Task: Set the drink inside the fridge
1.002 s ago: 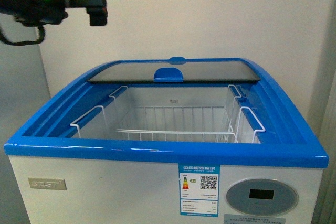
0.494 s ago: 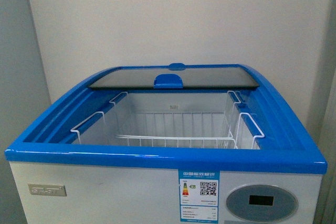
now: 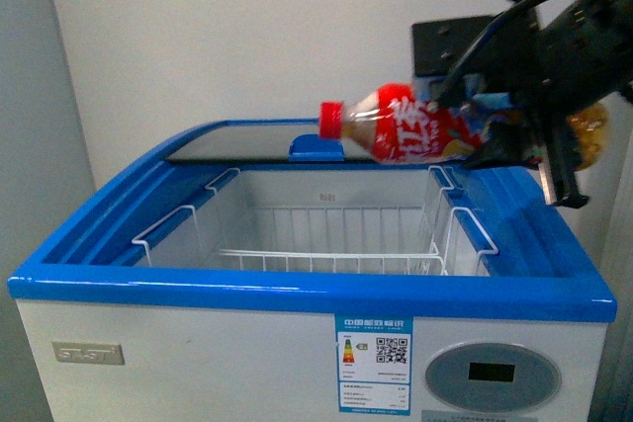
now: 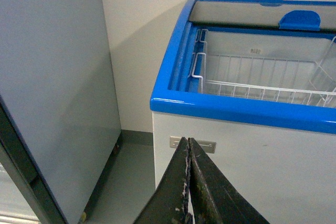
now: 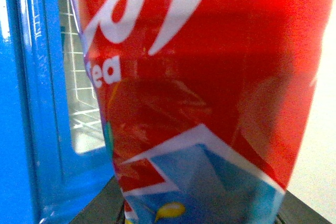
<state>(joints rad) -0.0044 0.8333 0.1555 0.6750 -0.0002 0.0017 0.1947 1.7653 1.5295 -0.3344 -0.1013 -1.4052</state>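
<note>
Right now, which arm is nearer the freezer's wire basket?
Right. The right tool holds the drink bottle above the basket's right side; the left tool is outside the freezer, below its rim.

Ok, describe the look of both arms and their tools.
The right arm is black and chunky, with black cables looping off it; the right tool is black too. On the left only the left tool shows: dark, tapering to a point, with whitish scuffs along the inner edges.
</note>
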